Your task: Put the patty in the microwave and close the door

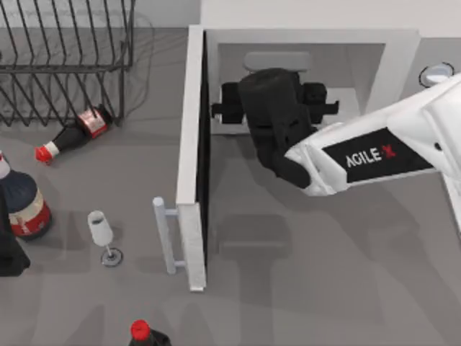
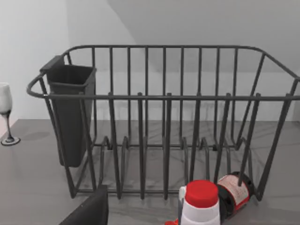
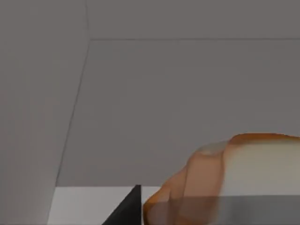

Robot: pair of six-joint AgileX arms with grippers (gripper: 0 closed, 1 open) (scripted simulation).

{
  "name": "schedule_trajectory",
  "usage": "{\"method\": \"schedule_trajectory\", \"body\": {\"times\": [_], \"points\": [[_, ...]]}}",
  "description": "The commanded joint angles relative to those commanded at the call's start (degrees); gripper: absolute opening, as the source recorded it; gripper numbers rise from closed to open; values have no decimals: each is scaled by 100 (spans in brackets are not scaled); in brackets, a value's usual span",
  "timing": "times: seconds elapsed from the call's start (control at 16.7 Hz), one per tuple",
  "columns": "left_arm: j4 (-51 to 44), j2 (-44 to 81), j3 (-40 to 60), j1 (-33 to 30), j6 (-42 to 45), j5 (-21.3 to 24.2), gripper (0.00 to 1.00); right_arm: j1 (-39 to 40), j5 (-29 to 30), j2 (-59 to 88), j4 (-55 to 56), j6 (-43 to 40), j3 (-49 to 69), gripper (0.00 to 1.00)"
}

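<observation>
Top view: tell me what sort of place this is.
Probably a kitchen counter, rendered in simulation. A white microwave stands with its door open, a wire dish rack sits at the left, and red-capped bottles and a wine glass are on the grey table.

You see a matt grey desk (image 1: 324, 288) and a smooth white microwave (image 1: 403, 58) with a pale matt cavity. The rack (image 2: 164, 98) looks like dark wire metal. The patty (image 3: 234, 183) shows a glossy orange-brown crust.
</observation>
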Motion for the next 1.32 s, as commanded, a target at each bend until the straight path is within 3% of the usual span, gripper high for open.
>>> {"method": "schedule_trajectory", "body": {"times": [0.48,0.9,1.32], "points": [[0,0,0,0,0,0,100,-125,-215,105,-31,-66,531,0],[0,0,0,0,0,0,100,-553,-821,1365,-821,-399,2654,0],[0,0,0,0,0,0,100,-861,-831,2690,-2054,-508,5110,0]]}}
